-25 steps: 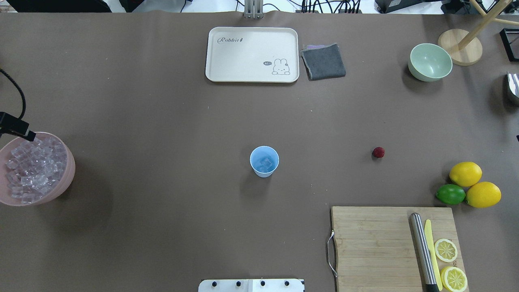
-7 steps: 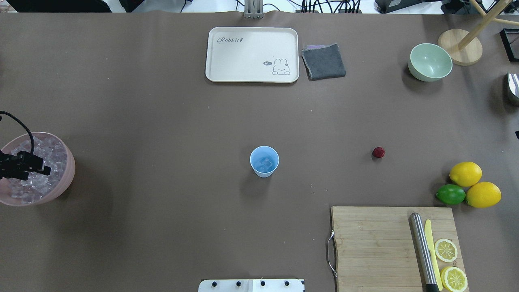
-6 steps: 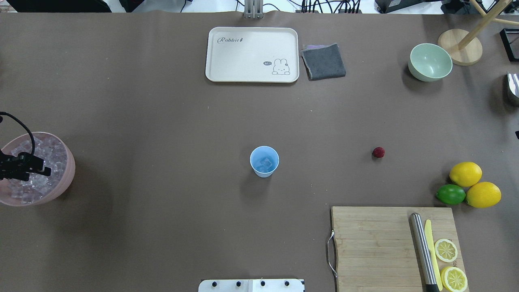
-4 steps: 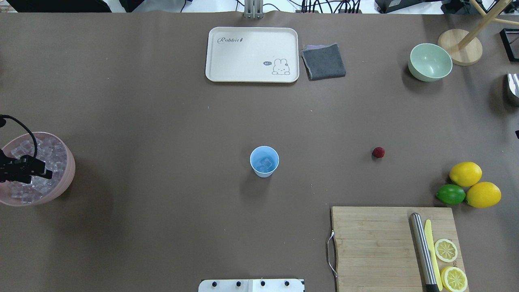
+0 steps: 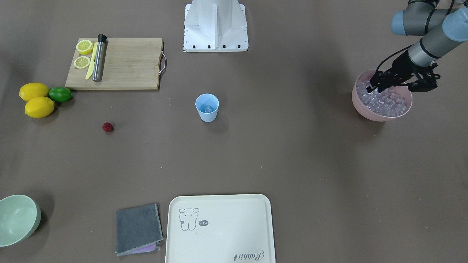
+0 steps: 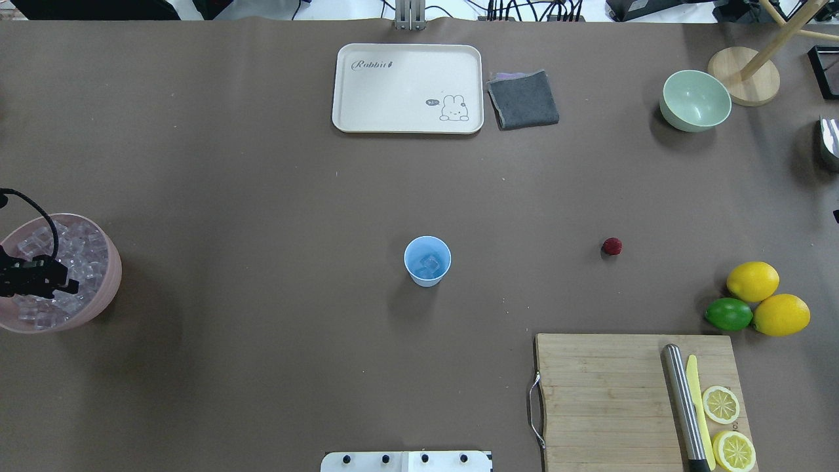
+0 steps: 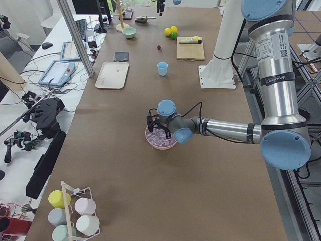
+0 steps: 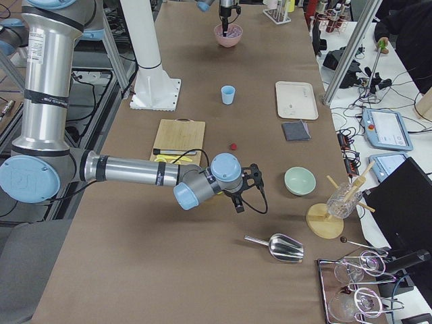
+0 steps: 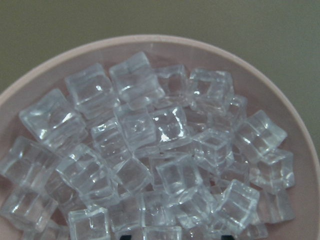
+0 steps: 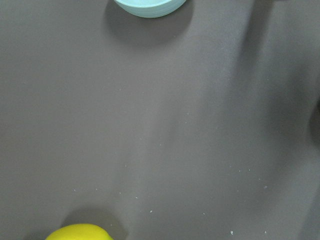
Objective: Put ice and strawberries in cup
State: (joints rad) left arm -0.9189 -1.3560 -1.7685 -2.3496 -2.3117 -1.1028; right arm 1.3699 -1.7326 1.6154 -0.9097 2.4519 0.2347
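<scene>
The light blue cup (image 6: 427, 261) stands upright mid-table with an ice cube (image 6: 430, 264) inside; it also shows in the front view (image 5: 207, 107). The dark red strawberry (image 6: 612, 246) lies on the table to the cup's right. A pile of ice (image 9: 165, 125) fills the pink bowl (image 6: 115, 288) at the table's left edge. My left gripper (image 6: 62, 286) is down over the ice in that bowl, open, with its fingertips just at the bottom edge of the left wrist view. My right gripper (image 8: 240, 204) hovers near the lemons; it is open.
A wooden cutting board (image 6: 603, 393) holds a metal muddler, a yellow knife and lemon slices. Two lemons (image 6: 752, 280) and a lime (image 6: 728, 314) lie beside it. A pale green bowl (image 6: 695, 100), a cream tray (image 6: 406, 88) and a grey cloth (image 6: 522, 99) sit at the far side.
My left gripper has moved from the pink bowl's far rim to over the middle of the ice, then drifted slightly towards the table's left edge. Cup and strawberry have not moved.
</scene>
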